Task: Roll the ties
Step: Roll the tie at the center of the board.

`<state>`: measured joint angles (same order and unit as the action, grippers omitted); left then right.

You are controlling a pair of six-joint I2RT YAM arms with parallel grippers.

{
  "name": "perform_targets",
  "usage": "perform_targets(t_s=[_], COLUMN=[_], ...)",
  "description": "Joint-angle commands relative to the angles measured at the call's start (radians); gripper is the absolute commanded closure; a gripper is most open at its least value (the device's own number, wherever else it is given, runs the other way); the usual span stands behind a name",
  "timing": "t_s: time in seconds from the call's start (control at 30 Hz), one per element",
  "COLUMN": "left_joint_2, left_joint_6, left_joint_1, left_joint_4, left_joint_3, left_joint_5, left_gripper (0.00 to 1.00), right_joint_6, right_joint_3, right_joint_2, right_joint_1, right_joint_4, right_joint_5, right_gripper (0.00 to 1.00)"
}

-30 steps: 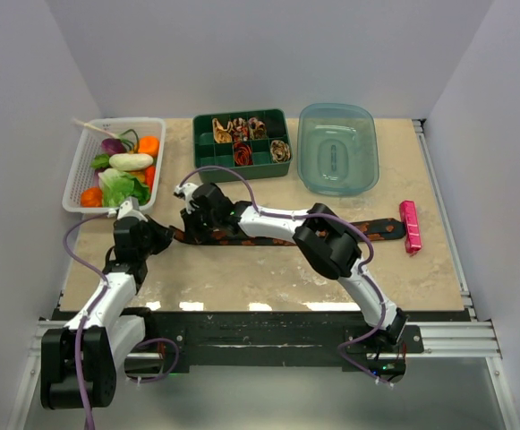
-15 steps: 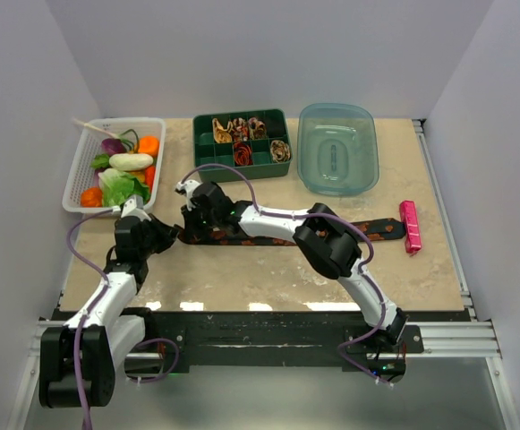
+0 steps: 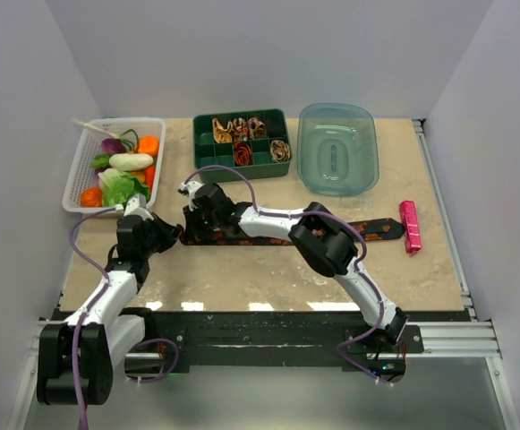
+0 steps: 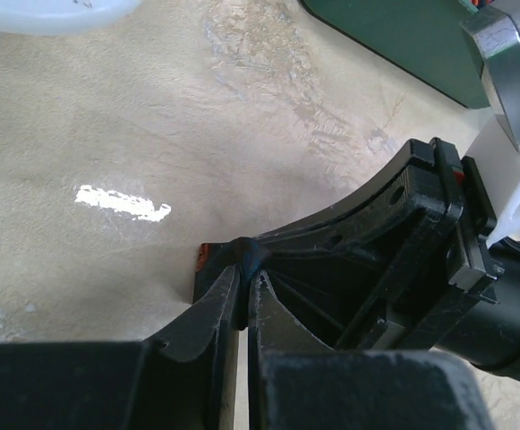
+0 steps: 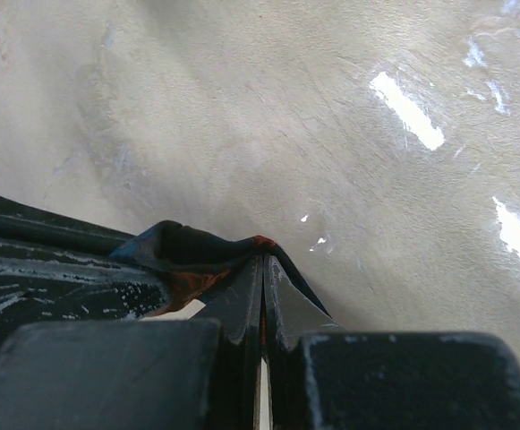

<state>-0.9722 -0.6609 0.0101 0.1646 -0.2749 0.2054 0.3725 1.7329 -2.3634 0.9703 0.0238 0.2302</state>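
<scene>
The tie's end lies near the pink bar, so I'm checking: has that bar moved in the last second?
No. The pink bar lies in the same spot beside the table's right edge, just past the tie's end.

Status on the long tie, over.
Both pinching: left claw, right claw shut on long tie, left end. Rest lies unrolled. Far end by pink bar.

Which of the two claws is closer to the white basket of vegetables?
Left. The left gripper sits just off the basket's near right corner, pinching the tie's end. The right gripper pinches the tie right beside it, farther to the right.
</scene>
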Motion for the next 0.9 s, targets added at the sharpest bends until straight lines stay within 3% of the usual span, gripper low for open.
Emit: perform_targets(t_s=[0.0,0.57,0.87], left_joint_2=[-0.01,-0.031,-0.031], left_joint_6=[0.0,-0.022,-0.022], left_joint_1=[-0.041,-0.134,-0.136], left_joint_4=[0.069,0.066,0.026], left_joint_3=[-0.049,-0.053,-0.086], left_joint_5=[0.015,-0.072,-0.101], left_gripper=[1.0,1.0,1.0], right_joint_6=[0.037,0.114,-0.012], right_joint_3=[-0.007,-0.05,0.005], right_joint_2=[-0.01,-0.002,0.09], right_joint_1=[-0.002,-0.054,-0.058], right_joint_4=[0.051,0.105,-0.102], right_joint_5=[0.044,0.15,-0.015], right_gripper=[1.0,1.0,1.0])
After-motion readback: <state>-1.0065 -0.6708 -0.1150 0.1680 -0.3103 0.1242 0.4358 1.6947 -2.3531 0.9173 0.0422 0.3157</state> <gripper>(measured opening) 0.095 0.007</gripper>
